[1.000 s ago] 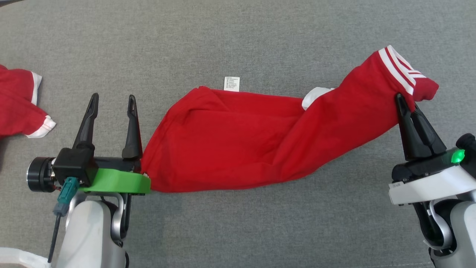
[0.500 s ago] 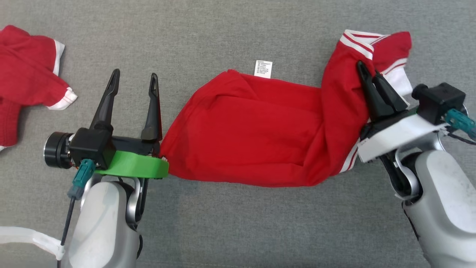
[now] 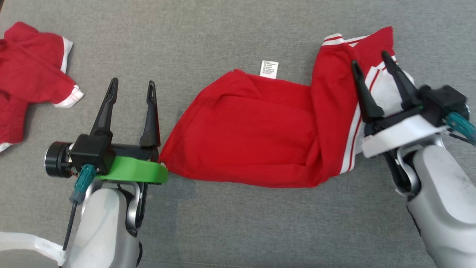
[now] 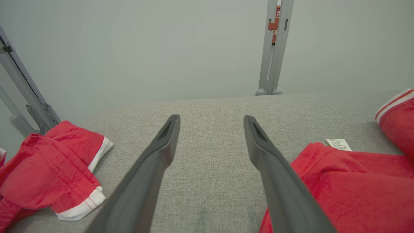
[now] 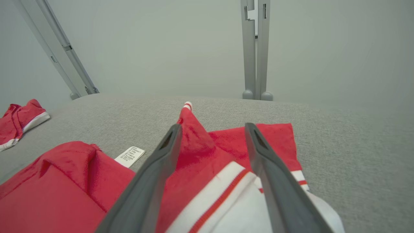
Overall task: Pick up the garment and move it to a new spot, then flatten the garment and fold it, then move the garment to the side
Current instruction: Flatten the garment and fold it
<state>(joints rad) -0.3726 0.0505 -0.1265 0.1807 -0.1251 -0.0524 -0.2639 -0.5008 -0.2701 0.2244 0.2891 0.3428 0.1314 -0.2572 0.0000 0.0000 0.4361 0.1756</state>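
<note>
Grey woven cloth surface (image 3: 230,223), pale wall behind. Stretched across its middle, red garment (image 3: 253,137), care label (image 3: 270,69) poking out at the far edge, striped right end (image 3: 334,39) doubled back over the body, white inside showing. Over that turned end, right gripper (image 3: 368,58), fingers now spread wide, a ridge of cloth standing loose between them, nothing pinched; a second ago clamped shut on this same end and holding it out to the right. Judged: first fold laid and let go, not yet pressed flat, opposite end still to fold. Just beside the garment's left edge, left gripper (image 3: 132,81), fingers wide apart and empty, as before. Farther left, well apart, second red garment (image 3: 33,78), crumpled.
</note>
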